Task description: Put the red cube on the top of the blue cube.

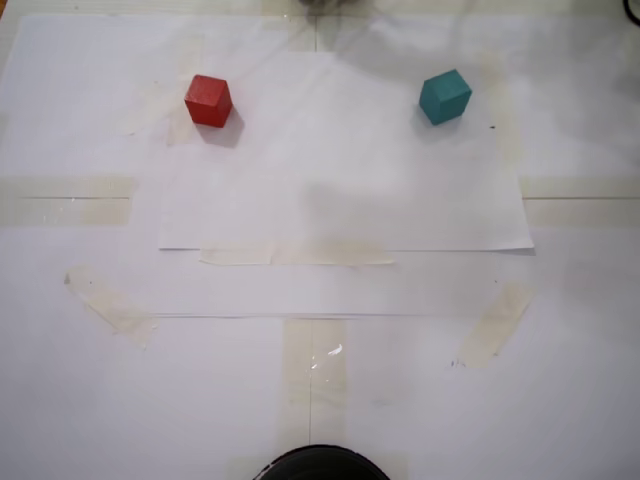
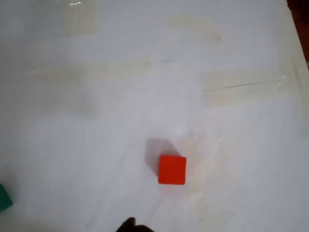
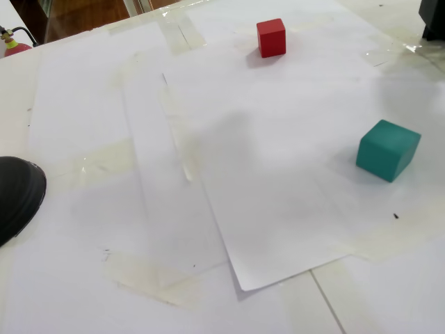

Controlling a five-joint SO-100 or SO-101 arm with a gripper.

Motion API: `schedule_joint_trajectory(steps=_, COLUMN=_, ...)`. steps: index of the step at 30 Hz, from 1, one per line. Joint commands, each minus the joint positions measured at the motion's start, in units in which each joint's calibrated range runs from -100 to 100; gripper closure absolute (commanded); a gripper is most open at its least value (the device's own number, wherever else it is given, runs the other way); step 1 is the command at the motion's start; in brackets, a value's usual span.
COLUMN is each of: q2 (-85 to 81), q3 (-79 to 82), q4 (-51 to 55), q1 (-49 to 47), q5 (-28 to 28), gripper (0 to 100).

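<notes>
You have the red cube (image 1: 208, 100) sitting on the white paper sheet (image 1: 340, 190) at upper left in a fixed view, with the blue cube (image 1: 445, 96) well apart from it at upper right on the same sheet; neither touches anything but the paper. In a fixed view from the side, the red cube (image 3: 271, 37) lies far back and the blue cube (image 3: 388, 149) sits close at the right, near the sheet's (image 3: 278, 209) lower edge, and here you can see the tape strips (image 3: 149, 282) holding the paper to the table. The wrist view gives you the red cube (image 2: 172, 169) almost straight below, slightly right of centre, while only a corner of the blue cube (image 2: 4, 197) shows at the left edge. Of the gripper (image 2: 131, 225) you get only a dark tip at the bottom edge of the wrist view, so you cannot tell whether it is spread or closed; it holds nothing visible.
</notes>
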Motion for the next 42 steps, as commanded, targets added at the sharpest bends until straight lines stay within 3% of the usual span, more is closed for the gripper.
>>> schedule_joint_trajectory(steps=1, q2=3.7, q3=-9.4, q4=1.2, q1=1.8, q5=1.2, gripper=100)
schedule_joint_trajectory(steps=18, q2=9.6, q3=-14.2, q4=1.4, q1=2.2, q5=4.1, gripper=99)
schedule_joint_trajectory(steps=22, q2=10.3, q3=-12.4, q4=1.1, q1=2.8, q5=4.1, gripper=91)
schedule_joint_trajectory(steps=42, q2=10.2, q3=5.3, q4=-9.9, q1=2.9, q5=2.6, gripper=78)
